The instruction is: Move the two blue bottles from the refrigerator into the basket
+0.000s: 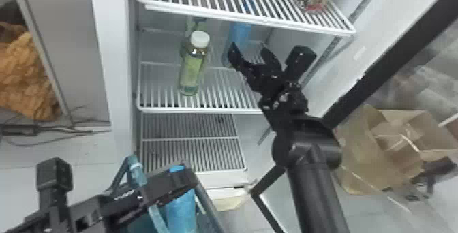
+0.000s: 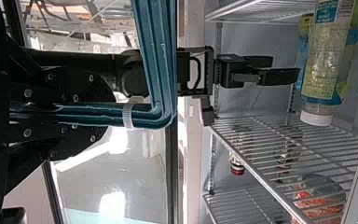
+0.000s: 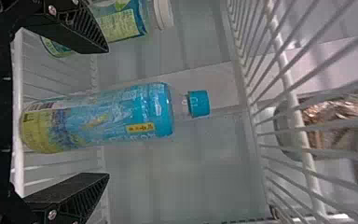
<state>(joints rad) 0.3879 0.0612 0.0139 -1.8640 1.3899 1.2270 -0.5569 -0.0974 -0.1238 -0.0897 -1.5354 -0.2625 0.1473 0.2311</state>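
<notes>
My right gripper (image 1: 249,49) reaches into the refrigerator at the middle shelf, open, with a blue bottle (image 1: 240,33) standing just beyond its fingertips. In the right wrist view the blue bottle (image 3: 140,116), blue-capped, spans the space between the spread fingers of the right gripper (image 3: 106,112), neither touching it visibly. Low on the left, my left gripper (image 1: 155,191) is shut on the handle of the teal basket (image 1: 210,212). Another blue bottle (image 1: 182,212) stands inside that basket. In the left wrist view the left gripper (image 2: 86,114) clamps the teal basket handle (image 2: 156,79).
Green-labelled bottle (image 1: 193,63) with a white cap stands left of the blue one on the middle shelf (image 1: 160,109); another is behind it. The upper shelf (image 1: 245,16) holds an orange item and a bag. The open door's dark frame (image 1: 392,58) and a cardboard box (image 1: 368,147) are right.
</notes>
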